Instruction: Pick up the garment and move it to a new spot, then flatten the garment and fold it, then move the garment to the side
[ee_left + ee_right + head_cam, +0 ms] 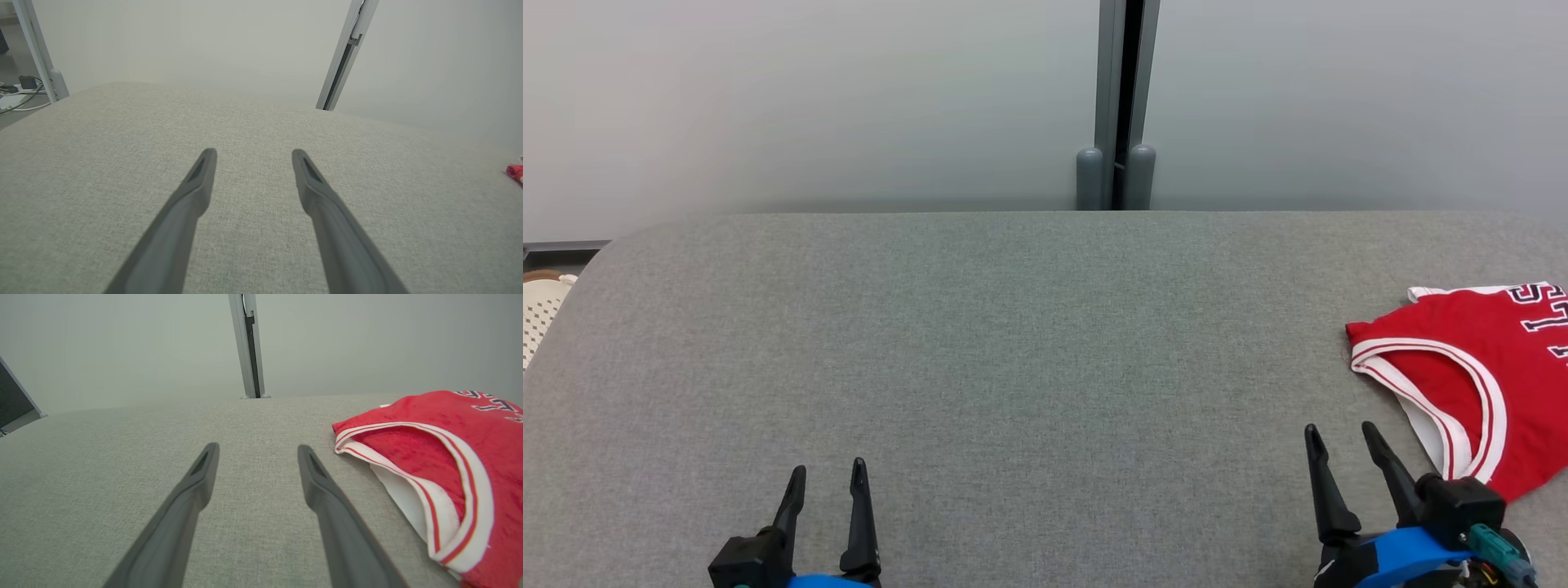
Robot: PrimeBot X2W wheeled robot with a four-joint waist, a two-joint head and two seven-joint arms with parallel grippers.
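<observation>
Red garment (1494,367) lies just right of the spread right claw (1339,437) (left claw (827,475) also spread).

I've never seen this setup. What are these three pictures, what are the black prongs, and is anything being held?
A two-armed robot took all three at one moment. The head camera looks down on a grey padded surface. The prongs are its grippers: the left gripper and right gripper, both open and holding nothing. The other two pictures come from cameras on each wrist, looking along that arm's own fingers. A red jersey with white trim lies crumpled at the surface's right, beside the right gripper, not yet picked up.
</observation>
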